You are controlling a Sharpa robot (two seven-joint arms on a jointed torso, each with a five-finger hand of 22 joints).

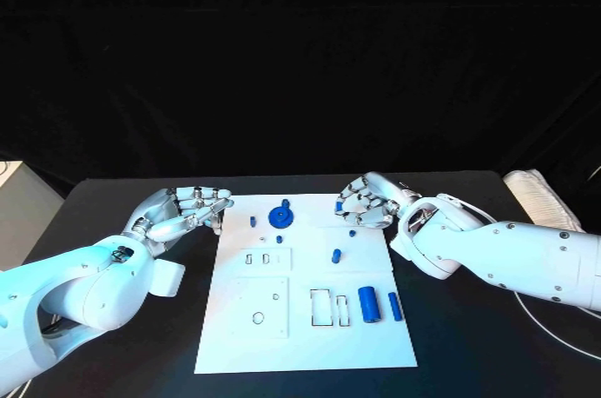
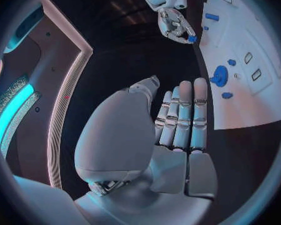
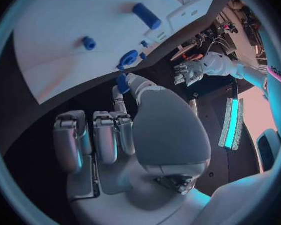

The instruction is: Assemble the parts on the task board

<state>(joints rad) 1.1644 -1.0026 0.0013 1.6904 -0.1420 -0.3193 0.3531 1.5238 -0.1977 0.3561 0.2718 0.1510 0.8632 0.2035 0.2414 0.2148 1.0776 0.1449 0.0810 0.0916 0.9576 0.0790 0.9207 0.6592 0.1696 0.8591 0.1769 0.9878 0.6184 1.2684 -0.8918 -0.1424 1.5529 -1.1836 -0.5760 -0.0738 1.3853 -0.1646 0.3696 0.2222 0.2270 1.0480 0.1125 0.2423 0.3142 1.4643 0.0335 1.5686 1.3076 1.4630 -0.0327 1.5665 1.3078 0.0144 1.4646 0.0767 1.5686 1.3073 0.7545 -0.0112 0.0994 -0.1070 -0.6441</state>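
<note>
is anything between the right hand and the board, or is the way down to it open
Nothing visible blocks it. The right hand is at the task board's far right corner, pinching a small blue part in its fingers. The nearest loose pieces, a small blue peg and the blue gear-like part, lie apart from it.

Right hand (image 1: pixel 368 202) pinches a small blue part (image 1: pixel 340 206) over the task board (image 1: pixel 308 328); left hand (image 1: pixel 183 211) hovers beside it.

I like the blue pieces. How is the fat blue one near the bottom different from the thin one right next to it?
The fat blue cylinder is much thicker than the thin blue rod and reaches a little further both ways. The cylinder lies nearer the board's middle; the rod lies beside it, nearer the task board's edge. Both are blue and lie flat, side by side, pointing the same way.
</note>
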